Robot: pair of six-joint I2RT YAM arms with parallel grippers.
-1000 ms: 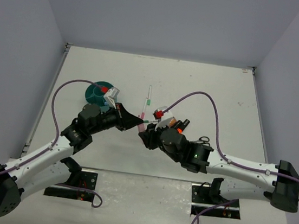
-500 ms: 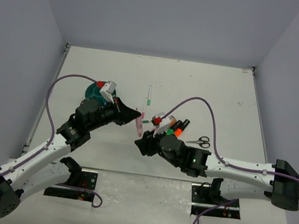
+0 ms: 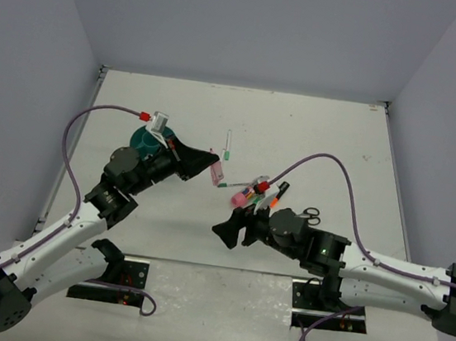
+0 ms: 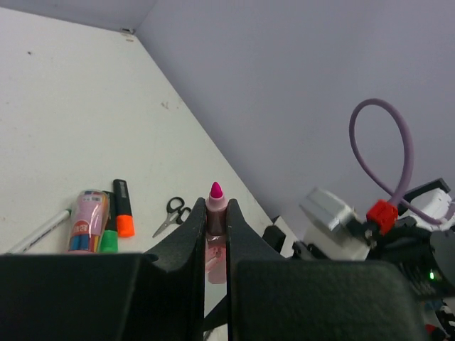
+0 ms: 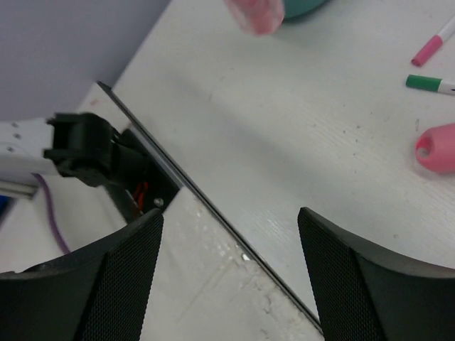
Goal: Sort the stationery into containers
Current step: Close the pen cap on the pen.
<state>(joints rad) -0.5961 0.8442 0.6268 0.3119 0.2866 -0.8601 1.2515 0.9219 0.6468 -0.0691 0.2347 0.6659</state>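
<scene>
My left gripper (image 3: 211, 161) is shut on a pink marker (image 4: 215, 207) with a magenta tip, held in the air just right of the teal container (image 3: 143, 138), which the arm partly hides. My right gripper (image 3: 229, 230) stands open near the table's front edge with nothing between its fingers (image 5: 121, 284). On the table lie a white pen with a green cap (image 3: 227, 145), a pink stubby tube (image 5: 436, 148), orange (image 4: 123, 209) and green (image 4: 108, 240) highlighters, a pink pack (image 4: 88, 223) and small black-handled scissors (image 3: 310, 215).
The table's front edge (image 5: 213, 213) runs under my right gripper, and the left arm's base mount (image 5: 92, 153) is well to the left of it. Purple cables (image 3: 333, 192) loop over both arms. Grey walls close in the table on three sides.
The right gripper let go of the pink marker, opened wide and drew back toward the front edge. The left gripper kept the marker and lifted it back toward the teal container.
</scene>
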